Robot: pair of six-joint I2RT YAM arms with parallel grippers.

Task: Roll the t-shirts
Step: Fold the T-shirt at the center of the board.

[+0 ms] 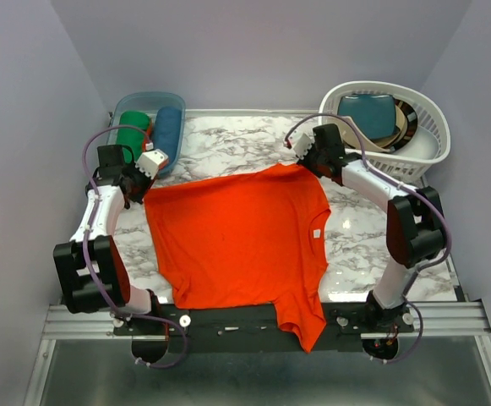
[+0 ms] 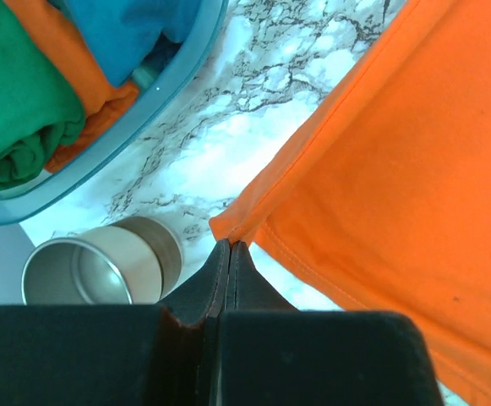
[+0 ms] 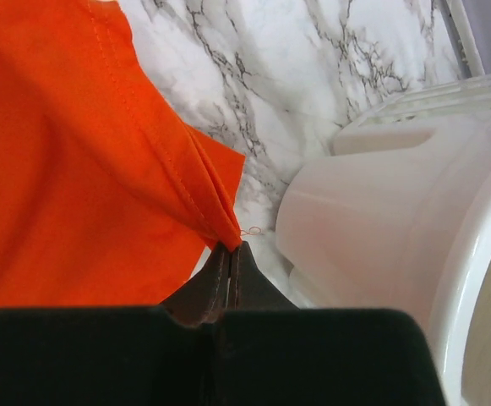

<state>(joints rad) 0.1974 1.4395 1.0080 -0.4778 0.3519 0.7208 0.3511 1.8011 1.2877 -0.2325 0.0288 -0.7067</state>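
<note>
You are viewing one marble surface [image 1: 228, 139] carrying one orange-red t-shirt [image 1: 237, 241]. The t-shirt is lying flat across the middle, with one sleeve hanging over the near edge. One white basket [image 1: 427, 139] is sitting at the far right corner. One teal bin [image 1: 148, 96] is sitting at the far left, holding three rolls: one green roll [image 1: 132, 131], one orange roll [image 2: 93, 89] and one blue roll [image 1: 168, 128]. One steel cup [image 2: 101, 266] is standing just beside the bin. Two arms are bending outward at the elbow and reaching toward the far side. The left tool [image 2: 230, 249] is pinching the t-shirt's far left corner, jaws closed on fabric. The right tool [image 3: 231, 249] is pinching the far right corner likewise.
</note>
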